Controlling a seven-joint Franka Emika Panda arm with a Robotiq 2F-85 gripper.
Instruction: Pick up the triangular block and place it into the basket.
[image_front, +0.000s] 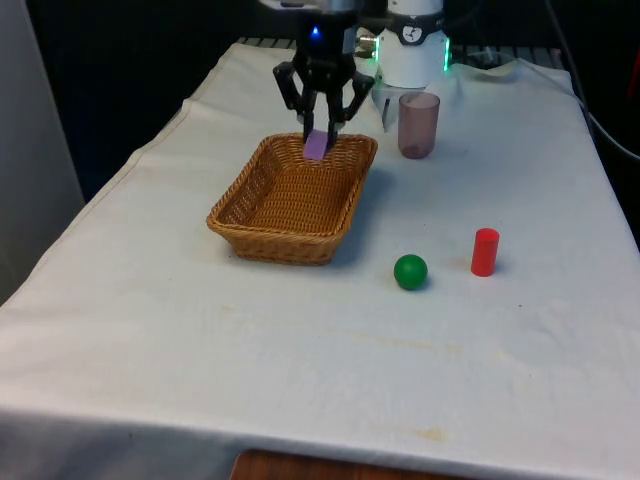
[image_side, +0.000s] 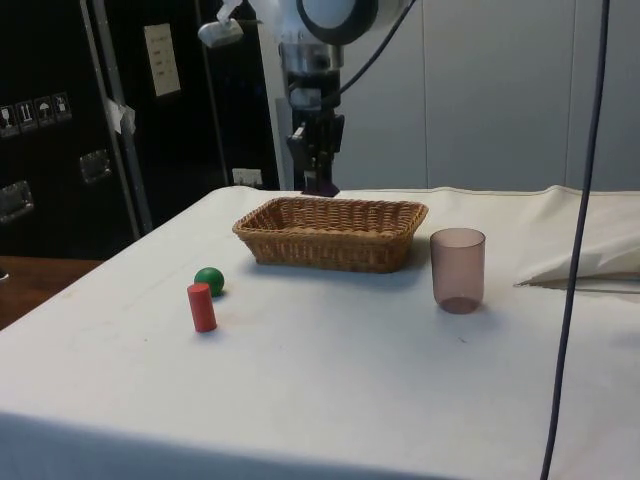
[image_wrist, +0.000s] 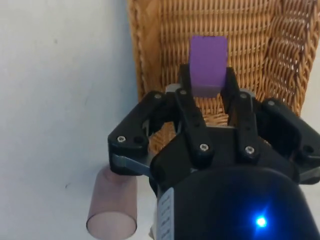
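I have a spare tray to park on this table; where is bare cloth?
The near cloth in front of the basket, green ball and red cylinder is bare. The far end is crowded: gripper with purple block, and cup.

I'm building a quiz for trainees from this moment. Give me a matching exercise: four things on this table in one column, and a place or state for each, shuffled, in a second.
Things:
1. purple block
2. green ball
3. red cylinder
4. translucent cup

Places or states:
A. stands upright on the cloth, beside the ball
B. held in the hand, above the basket
C. stands open end up, near the basket's far corner
D. lies on the cloth between basket and cylinder

Pairs: 1-B, 2-D, 3-A, 4-C
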